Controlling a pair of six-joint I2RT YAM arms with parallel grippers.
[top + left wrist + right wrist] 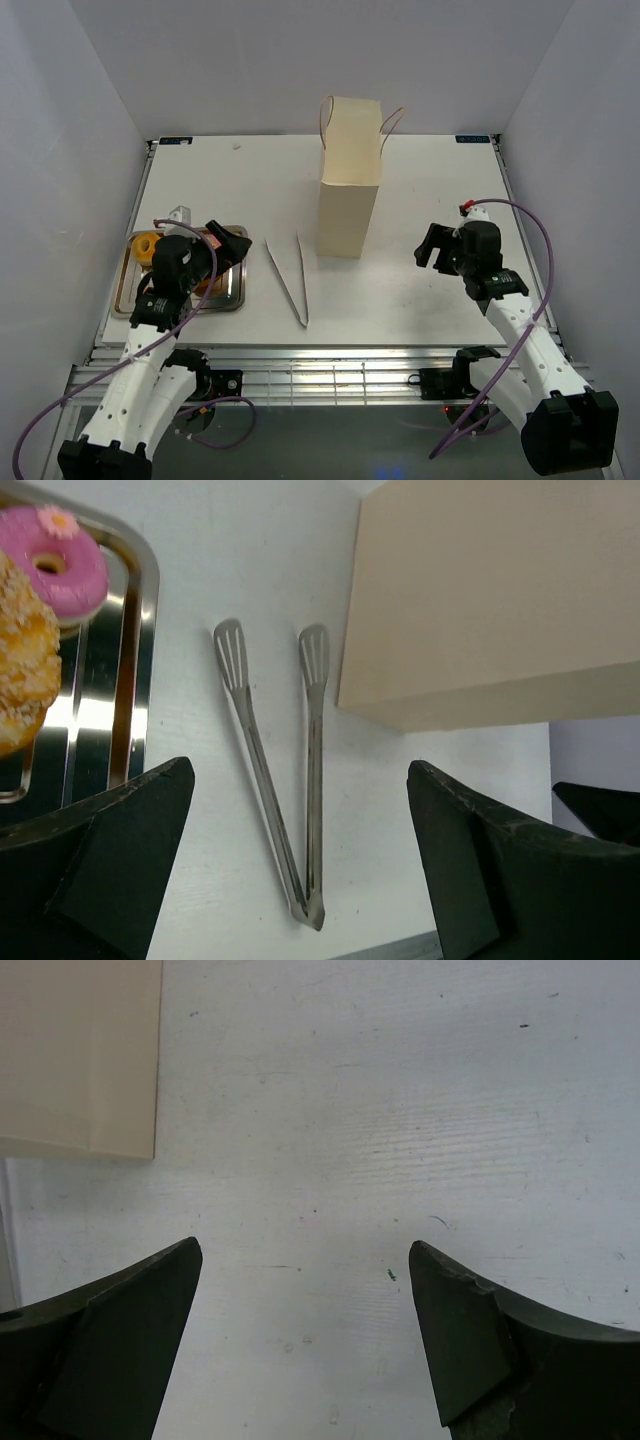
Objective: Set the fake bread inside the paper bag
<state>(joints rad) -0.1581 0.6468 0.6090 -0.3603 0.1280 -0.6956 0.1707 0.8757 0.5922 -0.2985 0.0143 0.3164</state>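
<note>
Jaws spread wide, fake bread [20, 670] on tray [95, 710], paper bag [350, 185] upright

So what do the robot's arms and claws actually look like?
The left arm and right arm are built from white tubular links with black joints. A purple cable runs along each. The left claw and right claw are black, with broad wedge-shaped fingers.

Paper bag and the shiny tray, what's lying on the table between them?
A pair of metal tongs lies between the tray and the paper bag, spread in a V, touching neither. The top and left wrist views show it.
</note>
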